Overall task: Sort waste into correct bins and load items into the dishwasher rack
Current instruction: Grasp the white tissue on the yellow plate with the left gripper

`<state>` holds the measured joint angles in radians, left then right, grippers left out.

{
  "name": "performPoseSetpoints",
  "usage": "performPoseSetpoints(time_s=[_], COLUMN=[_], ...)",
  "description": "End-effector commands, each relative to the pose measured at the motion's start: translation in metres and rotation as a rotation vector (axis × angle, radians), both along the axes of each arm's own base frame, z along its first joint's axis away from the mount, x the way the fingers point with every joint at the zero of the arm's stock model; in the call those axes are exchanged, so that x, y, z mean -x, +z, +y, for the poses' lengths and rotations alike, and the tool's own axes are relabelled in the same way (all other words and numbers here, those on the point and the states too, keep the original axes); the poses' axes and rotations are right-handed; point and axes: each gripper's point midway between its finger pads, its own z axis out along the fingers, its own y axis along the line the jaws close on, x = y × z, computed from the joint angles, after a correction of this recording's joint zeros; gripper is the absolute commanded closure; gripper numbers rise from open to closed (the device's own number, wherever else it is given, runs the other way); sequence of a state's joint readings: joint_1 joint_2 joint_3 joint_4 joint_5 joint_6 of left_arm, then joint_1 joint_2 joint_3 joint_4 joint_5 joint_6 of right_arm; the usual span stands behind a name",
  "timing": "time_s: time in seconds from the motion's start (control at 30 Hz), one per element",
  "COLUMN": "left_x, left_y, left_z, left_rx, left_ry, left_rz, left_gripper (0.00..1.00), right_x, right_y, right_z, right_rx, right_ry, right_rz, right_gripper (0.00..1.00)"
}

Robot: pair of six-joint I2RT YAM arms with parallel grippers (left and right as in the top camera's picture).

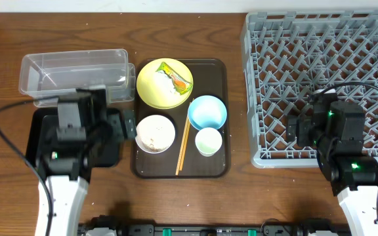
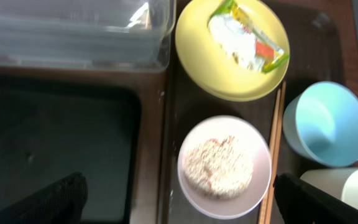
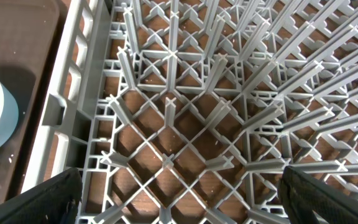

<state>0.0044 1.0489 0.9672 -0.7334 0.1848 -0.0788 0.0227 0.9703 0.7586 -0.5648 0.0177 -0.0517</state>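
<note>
A yellow plate carries the crumpled green-and-orange wrapper at the back of the brown serving tray. In front stand the white bowl with rice-like crumbs, the light blue bowl, the small cup and the chopsticks. My left gripper hangs open over the tray's left edge, and the white bowl lies between its fingers and a little ahead. My right gripper is open above the front left of the grey rack, with nothing in it.
The clear tub stands at the back left. The black tray lies in front of it, mostly under my left arm. The rack's upright pegs rise just below my right gripper.
</note>
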Motion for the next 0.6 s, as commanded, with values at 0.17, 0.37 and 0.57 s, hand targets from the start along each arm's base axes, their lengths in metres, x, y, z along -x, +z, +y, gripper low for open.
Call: performPoseSetpoints(time_s=[0.17,0.37,0.57], left_x=[-0.066,-0.117,-0.144], left_y=[0.031,0.013,-0.031], left_z=[-0.018,-0.048,-0.074], left_rx=[0.014,0.026,0.093], left_ry=[-0.05,-0.106,-0.071], left_rz=[-0.027,-0.053,0.007], left_gripper=[0.02,0.02,0.02], right_x=[-0.004,-0.003,-0.003], right_y=[0.014,0.014,0.014], right_z=[0.002,0.002,0.002], right_rx=[-0.016,-0.016,-0.015], right_ry=[-0.001,-0.001,-0.002], right_rz=[-0.036,-0.035,-0.034], right_gripper=[0.01,0.01,0.01])
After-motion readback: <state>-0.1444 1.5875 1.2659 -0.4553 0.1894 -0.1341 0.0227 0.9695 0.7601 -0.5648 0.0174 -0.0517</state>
